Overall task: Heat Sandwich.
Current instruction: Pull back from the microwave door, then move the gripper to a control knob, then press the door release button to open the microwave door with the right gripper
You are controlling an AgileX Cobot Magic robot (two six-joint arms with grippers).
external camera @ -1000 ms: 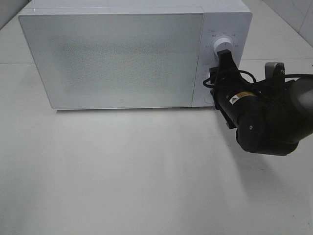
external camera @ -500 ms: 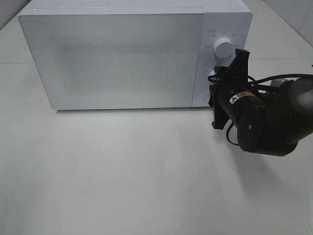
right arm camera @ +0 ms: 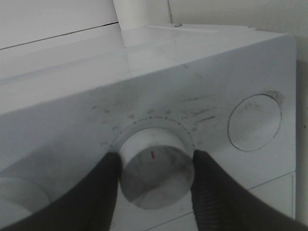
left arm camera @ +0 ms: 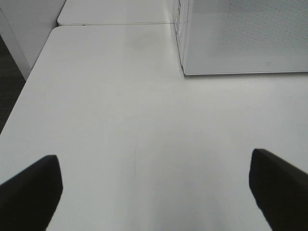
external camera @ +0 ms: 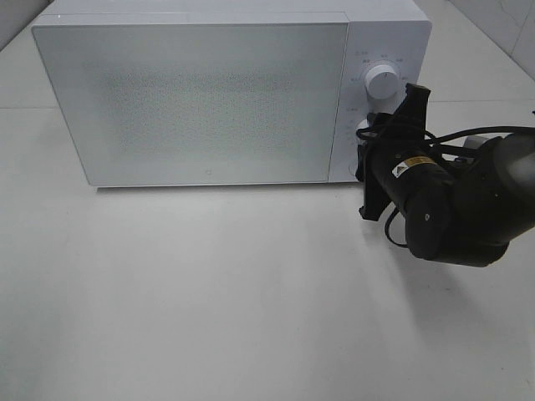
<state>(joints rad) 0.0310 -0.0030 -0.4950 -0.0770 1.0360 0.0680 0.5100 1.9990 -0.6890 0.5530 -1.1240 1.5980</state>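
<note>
Two right fingers (right arm camera: 98,192) clamp the microwave dial (right arm camera: 156,175) head-on; left fingers (left arm camera: 29,192) spread above table (left arm camera: 120,120).

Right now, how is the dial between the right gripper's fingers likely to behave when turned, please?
The dial looks smooth, glossy and rigid, so the right gripper may slip on it. Mounted on the microwave, it should only rotate. The bulky microwave probably won't shift.
</note>
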